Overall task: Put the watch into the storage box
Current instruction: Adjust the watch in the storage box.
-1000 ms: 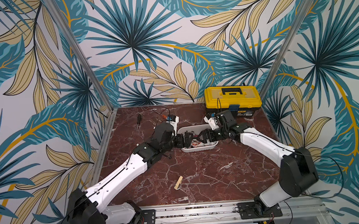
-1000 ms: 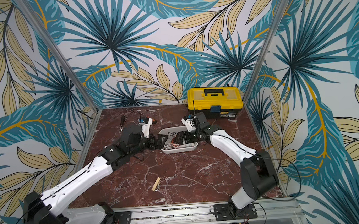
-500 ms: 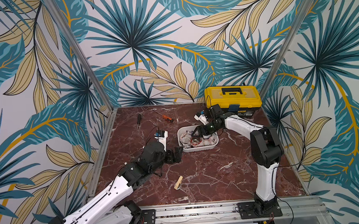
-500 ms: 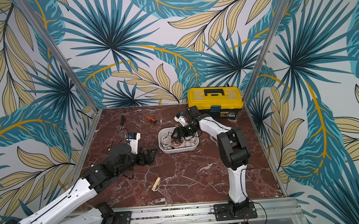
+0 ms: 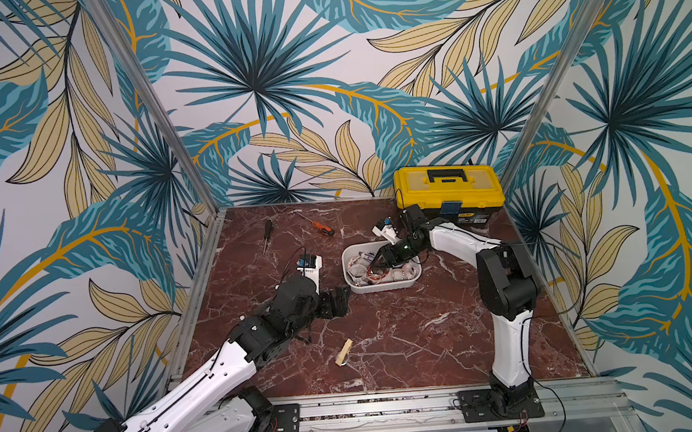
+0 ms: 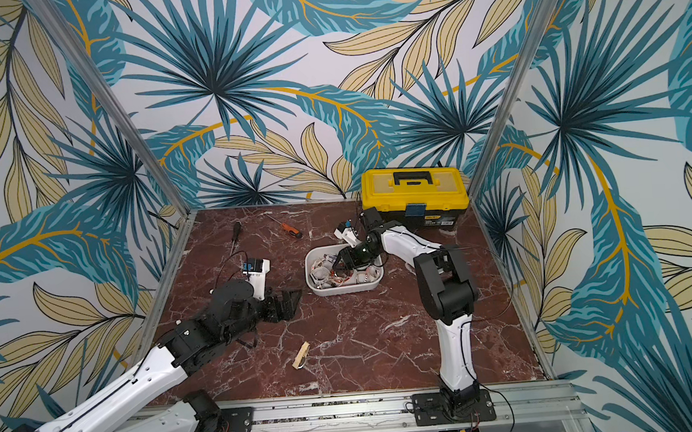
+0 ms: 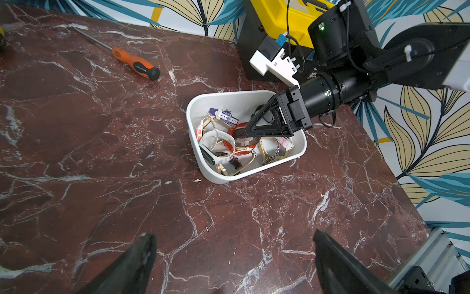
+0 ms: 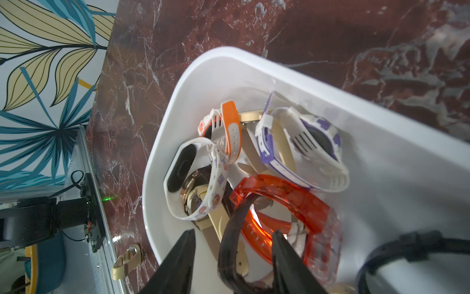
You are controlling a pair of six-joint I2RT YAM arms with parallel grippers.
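Both top views high, looking down on whole table (image 5: 407, 346), wrist views close, all sharing storage box (image 7: 222, 178)

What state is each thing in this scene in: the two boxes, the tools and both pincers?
storage box: lidless, holding a heap of watches.
toolbox: lid shut.
left pincer: open, holding nothing.
right pincer: inside the storage box, jaws apart astride a dark watch strap.
orange screwdriver: lying flat on the table.
black screwdriver: lying flat on the table.
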